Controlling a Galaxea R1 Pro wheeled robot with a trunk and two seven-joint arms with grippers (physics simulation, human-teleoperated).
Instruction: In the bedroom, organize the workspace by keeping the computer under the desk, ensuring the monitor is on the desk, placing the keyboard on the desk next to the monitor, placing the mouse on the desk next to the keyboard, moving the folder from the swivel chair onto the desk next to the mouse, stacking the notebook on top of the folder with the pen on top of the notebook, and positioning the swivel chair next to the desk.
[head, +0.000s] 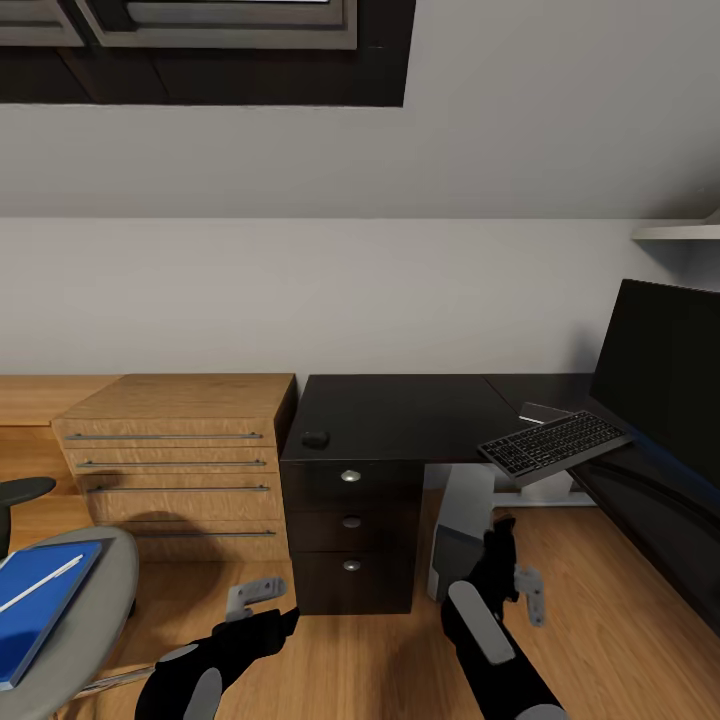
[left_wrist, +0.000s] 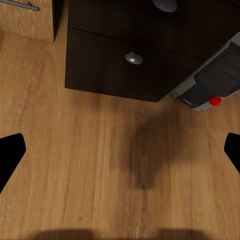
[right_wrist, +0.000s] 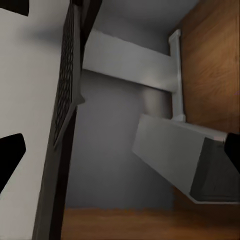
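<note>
Head view: both tools (head: 262, 598) (head: 522, 565) agape, empty.

The long black-topped desk (head: 400, 415) looks smooth and faintly glossy (its round drawer knobs (head: 350, 476) shine like metal); the light drawer unit (head: 180, 450) shows matt wood grain.

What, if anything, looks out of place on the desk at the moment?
The keyboard sits askew, with one end jutting past the desk edge over the floor. The mouse lies far from it, at the desk's other end.
</note>
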